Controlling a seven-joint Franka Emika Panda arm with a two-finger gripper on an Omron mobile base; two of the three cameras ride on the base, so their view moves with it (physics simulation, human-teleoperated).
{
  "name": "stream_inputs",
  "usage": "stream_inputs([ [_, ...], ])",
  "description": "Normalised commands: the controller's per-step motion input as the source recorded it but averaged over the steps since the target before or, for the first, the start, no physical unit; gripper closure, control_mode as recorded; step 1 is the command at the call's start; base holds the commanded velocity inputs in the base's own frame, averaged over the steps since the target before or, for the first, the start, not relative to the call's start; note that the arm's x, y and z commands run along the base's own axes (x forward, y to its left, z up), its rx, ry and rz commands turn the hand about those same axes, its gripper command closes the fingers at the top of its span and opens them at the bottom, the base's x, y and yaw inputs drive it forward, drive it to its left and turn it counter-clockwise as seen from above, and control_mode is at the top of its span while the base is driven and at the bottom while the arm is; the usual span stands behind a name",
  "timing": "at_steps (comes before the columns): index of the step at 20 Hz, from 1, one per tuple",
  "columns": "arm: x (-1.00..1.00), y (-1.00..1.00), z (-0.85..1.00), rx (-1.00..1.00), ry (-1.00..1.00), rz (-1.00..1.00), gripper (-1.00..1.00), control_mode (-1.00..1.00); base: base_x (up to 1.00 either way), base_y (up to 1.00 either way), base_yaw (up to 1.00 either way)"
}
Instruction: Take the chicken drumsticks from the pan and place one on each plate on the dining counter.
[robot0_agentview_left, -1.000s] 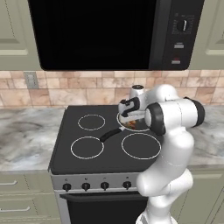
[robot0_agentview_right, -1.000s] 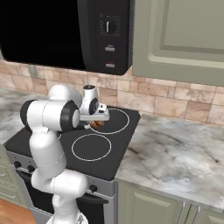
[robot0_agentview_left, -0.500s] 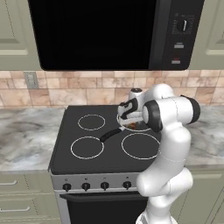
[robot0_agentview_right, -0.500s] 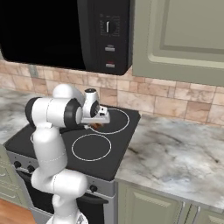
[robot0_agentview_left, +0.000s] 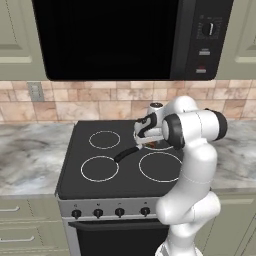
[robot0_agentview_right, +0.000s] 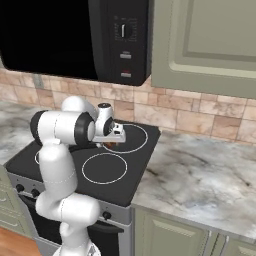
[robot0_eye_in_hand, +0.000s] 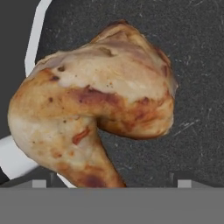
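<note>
A plump tan-brown chicken drumstick (robot0_eye_in_hand: 96, 105) lies on the dark speckled floor of the pan (robot0_eye_in_hand: 197, 87), directly under my hand. My gripper (robot0_eye_in_hand: 113, 179) is open, one fingertip on each side of the meat's narrow end and neither touching it. From the left base view the gripper (robot0_agentview_left: 145, 134) hangs just over the pan on the stove's rear right burner, with the pan's black handle (robot0_agentview_left: 126, 153) pointing forward-left. A bit of the drumstick (robot0_agentview_right: 111, 145) shows below the gripper (robot0_agentview_right: 113, 136) in the right base view. The plates and the dining counter are out of view.
The black stove top (robot0_agentview_left: 85, 185) carries white burner rings (robot0_agentview_left: 100, 168). Marbled worktops (robot0_agentview_right: 200, 185) flank it. A microwave (robot0_agentview_left: 110, 37) hangs above, and a tiled wall (robot0_agentview_left: 75, 107) closes the back. My white forearm (robot0_agentview_left: 195, 127) reaches over the front right burner.
The hand has sunk a little toward the pan and the drumstick. The jaws have stayed wide open, and the pan has not moved.
</note>
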Motion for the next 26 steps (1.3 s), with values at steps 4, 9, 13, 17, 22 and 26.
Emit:
stream_inputs([
  [4,0.06,0.00,-0.06,0.02,0.00,0.00,-1.00,-1.00,0.00,0.00,0.00],
  [9,0.01,0.00,-0.11,0.02,0.00,0.00,-1.00,-1.00,0.00,0.00,0.00],
  [13,0.06,0.00,-0.05,0.02,0.00,0.00,1.00,-1.00,0.00,0.00,0.00],
  [17,0.01,0.00,0.00,0.01,0.00,0.00,1.00,-1.00,0.00,0.00,0.00],
  [22,0.00,0.00,0.08,0.01,0.00,0.00,1.00,-1.00,0.00,0.00,0.00],
  [26,-0.10,0.00,0.37,0.04,0.00,0.00,1.00,-1.00,0.00,0.00,0.00],
])
